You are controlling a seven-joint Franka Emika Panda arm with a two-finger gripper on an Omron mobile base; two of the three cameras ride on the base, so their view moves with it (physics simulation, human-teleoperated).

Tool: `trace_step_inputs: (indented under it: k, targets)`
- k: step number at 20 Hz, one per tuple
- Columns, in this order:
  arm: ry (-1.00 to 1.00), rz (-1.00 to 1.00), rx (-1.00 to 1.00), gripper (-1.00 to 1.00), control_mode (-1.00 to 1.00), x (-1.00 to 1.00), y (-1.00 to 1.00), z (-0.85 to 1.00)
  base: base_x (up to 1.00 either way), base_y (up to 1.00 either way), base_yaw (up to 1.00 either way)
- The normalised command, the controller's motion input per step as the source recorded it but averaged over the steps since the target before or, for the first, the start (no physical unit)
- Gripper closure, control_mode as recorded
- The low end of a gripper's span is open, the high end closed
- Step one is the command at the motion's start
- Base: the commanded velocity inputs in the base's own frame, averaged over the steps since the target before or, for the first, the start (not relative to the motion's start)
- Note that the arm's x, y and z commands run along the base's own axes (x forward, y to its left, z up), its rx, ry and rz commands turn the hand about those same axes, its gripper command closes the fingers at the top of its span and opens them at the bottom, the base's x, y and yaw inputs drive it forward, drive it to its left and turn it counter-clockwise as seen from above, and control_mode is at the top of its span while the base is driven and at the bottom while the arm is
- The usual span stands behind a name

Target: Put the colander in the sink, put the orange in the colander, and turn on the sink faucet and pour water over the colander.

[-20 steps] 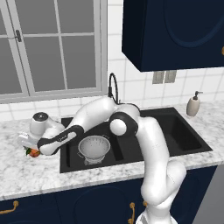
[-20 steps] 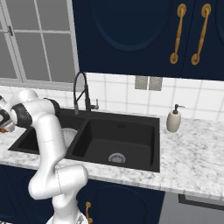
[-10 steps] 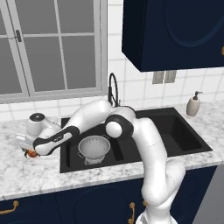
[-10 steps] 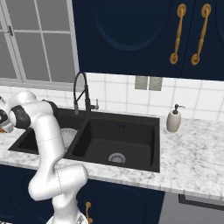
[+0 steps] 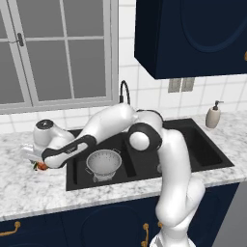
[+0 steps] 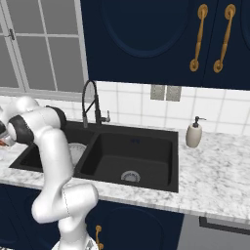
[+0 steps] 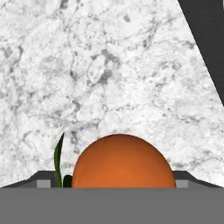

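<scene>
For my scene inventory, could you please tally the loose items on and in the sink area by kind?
Colander, in the left basin of the sink: 1
Orange, just above the marble counter between the hand's fingers: 1
Soap dispenser, right of the sink: 1
Total: 3

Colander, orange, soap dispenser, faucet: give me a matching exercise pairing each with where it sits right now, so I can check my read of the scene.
Things:
1. colander
2. orange
3. soap dispenser
4. faucet

Places:
A. just above the marble counter left of the sink, between the claw's fingers
B. at the back rim of the sink, behind the divider
C. in the sink's left basin
D. on the counter right of the sink, by the tiled wall

Pairs: 1-C, 2-A, 3-D, 4-B
</scene>
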Motion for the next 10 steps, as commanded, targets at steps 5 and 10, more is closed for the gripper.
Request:
trace_step_inputs:
  k: [5, 10]
  targets:
    - [0.00, 0.00, 0.00, 1.00, -1.00, -0.25, -0.85, 0.30, 0.00, 0.00, 0.00]
    - [0.00, -0.02, -0.02, 1.00, -1.00, -0.04, -0.92, 0.17, 0.00, 0.00, 0.00]
